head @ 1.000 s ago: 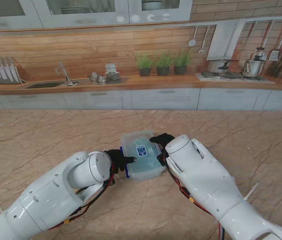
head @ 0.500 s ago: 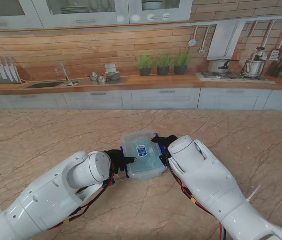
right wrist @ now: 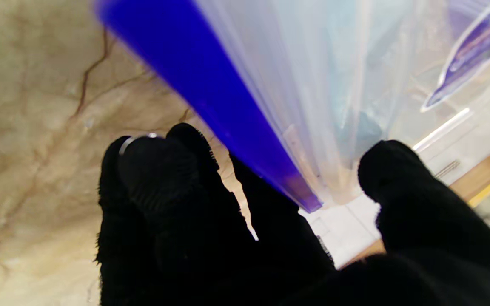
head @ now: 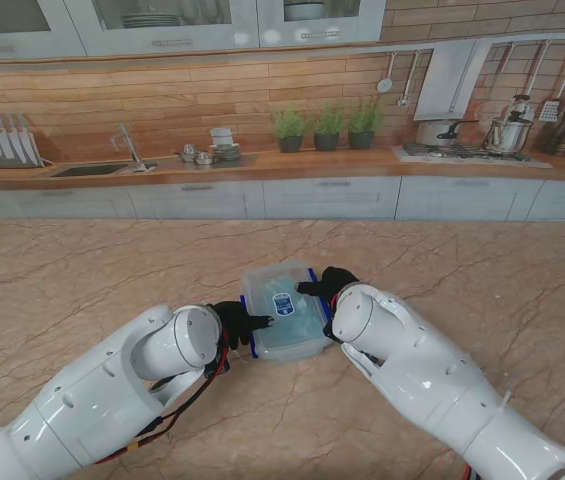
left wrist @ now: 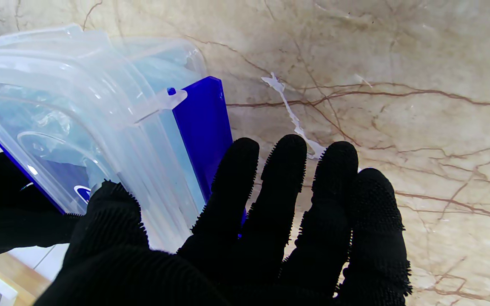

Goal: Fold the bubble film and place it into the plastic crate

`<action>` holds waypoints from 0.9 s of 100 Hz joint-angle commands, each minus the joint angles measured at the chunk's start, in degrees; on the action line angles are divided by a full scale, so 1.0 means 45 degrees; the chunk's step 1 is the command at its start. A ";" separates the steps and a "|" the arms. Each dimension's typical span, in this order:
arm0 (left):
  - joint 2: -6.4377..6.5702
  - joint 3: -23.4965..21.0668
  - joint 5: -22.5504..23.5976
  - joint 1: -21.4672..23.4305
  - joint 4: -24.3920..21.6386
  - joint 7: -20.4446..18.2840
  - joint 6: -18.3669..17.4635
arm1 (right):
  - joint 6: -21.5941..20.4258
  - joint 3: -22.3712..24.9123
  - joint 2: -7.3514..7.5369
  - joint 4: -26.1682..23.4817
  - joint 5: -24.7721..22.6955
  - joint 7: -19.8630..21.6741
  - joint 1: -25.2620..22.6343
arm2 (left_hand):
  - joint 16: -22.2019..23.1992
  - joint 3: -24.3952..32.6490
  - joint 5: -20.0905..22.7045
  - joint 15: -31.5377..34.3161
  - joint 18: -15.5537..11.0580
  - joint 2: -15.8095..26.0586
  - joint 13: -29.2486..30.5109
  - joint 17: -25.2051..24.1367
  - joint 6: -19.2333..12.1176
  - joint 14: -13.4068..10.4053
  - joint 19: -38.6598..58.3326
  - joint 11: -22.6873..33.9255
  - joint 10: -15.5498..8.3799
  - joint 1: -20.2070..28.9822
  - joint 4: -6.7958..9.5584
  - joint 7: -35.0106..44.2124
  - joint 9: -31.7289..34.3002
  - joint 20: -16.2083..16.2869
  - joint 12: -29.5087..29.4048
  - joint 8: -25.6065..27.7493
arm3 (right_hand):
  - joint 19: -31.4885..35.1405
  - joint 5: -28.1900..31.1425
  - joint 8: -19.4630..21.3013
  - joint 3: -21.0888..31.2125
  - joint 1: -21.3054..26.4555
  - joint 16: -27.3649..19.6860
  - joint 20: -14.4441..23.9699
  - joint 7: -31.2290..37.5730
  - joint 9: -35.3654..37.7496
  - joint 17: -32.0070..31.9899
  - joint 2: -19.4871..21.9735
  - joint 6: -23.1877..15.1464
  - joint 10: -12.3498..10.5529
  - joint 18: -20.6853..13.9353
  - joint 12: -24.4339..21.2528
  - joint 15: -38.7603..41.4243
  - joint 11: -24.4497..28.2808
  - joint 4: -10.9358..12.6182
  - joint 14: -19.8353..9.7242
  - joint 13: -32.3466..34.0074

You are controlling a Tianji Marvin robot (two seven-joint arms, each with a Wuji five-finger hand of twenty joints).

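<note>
Black-gloved left hand (head: 234, 322) grasps the clear plastic crate (head: 284, 312) at its left blue clip (left wrist: 202, 127); pale bubble film (head: 297, 322) lies inside, lid on; right hand (head: 328, 284) grasps its right edge on the marble table (head: 82, 280).

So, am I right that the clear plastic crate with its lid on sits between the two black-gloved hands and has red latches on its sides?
Not quite: the latches are blue, not red, as the left wrist view shows plainly. The rest holds: the clear plastic crate with its lid on sits on the marble table between the black-gloved left hand and right hand.
</note>
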 commanded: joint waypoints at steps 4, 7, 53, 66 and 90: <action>-0.0257 -0.0015 -0.0128 0.0412 -0.0084 0.0309 -0.0286 | -0.0217 -0.0563 -0.0044 -0.0305 -0.0080 0.0647 0.0191 | 0.0049 0.0370 -0.0002 0.0334 -0.0161 -0.0228 0.0077 -0.0128 -0.0670 0.0349 0.0311 0.0218 0.0035 0.0881 0.0253 0.0142 0.0185 0.0181 0.0073 -0.0061 | 0.1069 0.1918 0.0688 0.0732 0.1416 0.0099 0.0201 0.1822 0.0968 0.0485 -0.0223 -0.2394 0.0052 0.0256 0.0065 0.0920 0.0751 0.0038 -0.0120 0.0995; -0.0290 -0.0033 -0.0134 0.0440 -0.0090 0.0396 -0.0351 | -0.0255 -0.0734 0.0000 -0.0301 -0.0178 0.0807 0.0288 | 0.0048 0.0371 -0.0020 0.0333 -0.0149 -0.0226 0.0065 -0.0126 -0.0683 0.0336 0.0313 0.0211 0.0023 0.0874 0.0251 0.0134 0.0169 0.0183 0.0071 -0.0066 | 0.1157 0.2004 0.0945 0.0787 0.1447 0.0077 0.0223 0.2084 0.1116 0.0581 -0.0129 -0.2475 -0.0003 0.0227 0.0102 0.1092 0.0916 0.0073 -0.0185 0.1155; -0.0632 -0.0603 -0.0094 0.0955 0.0001 0.1508 -0.0694 | -0.0407 -0.1005 -0.0181 -0.0009 -0.0203 0.0501 0.0474 | -0.0063 0.0342 -0.0635 0.0067 -0.0267 -0.0381 -0.0401 -0.0453 -0.0813 0.0270 0.0132 -0.0112 0.0064 0.0700 0.0236 -0.0569 -0.0476 0.0105 -0.0051 -0.0414 | 0.1914 0.1344 0.1665 0.1268 0.1468 -0.0538 0.0250 0.2038 0.0947 0.1384 -0.0014 -0.2735 0.0187 0.0153 0.0283 0.1536 0.1686 0.0179 -0.0631 0.1728; -0.0697 -0.1159 -0.0013 0.1274 0.0010 0.1882 -0.0624 | 0.0075 -0.0378 -0.0253 0.0033 -0.0253 -0.0061 0.0124 | -0.0137 0.0334 -0.1392 -0.0295 -0.0491 -0.0445 -0.1043 -0.0991 -0.0914 0.0147 -0.0132 -0.0563 0.0103 0.0513 0.0222 -0.1491 -0.1277 -0.0053 -0.0229 -0.0790 | 0.1659 0.0195 0.0410 0.0741 0.1132 -0.0631 0.0182 0.1122 0.0346 0.0832 0.0197 -0.2734 0.0298 0.0292 0.0226 0.0827 0.1352 0.0073 -0.0195 0.1131; -0.0865 -0.2257 -0.0350 0.1953 -0.0158 0.2588 -0.0546 | 0.0431 0.0485 -0.0485 0.0099 0.0123 -0.0966 -0.0365 | -0.0148 0.0299 -0.2170 -0.0581 -0.0531 -0.0550 -0.1456 -0.1386 -0.1070 0.0092 -0.0305 -0.1134 0.0191 0.0271 0.0213 -0.2398 -0.2194 -0.0212 -0.0531 -0.1102 | 0.1318 -0.0944 -0.0249 0.0171 0.0732 -0.0686 0.0147 0.0079 -0.0081 0.0268 0.0469 -0.2647 0.0174 0.0465 0.0181 0.0108 0.1078 0.0165 0.0180 0.0478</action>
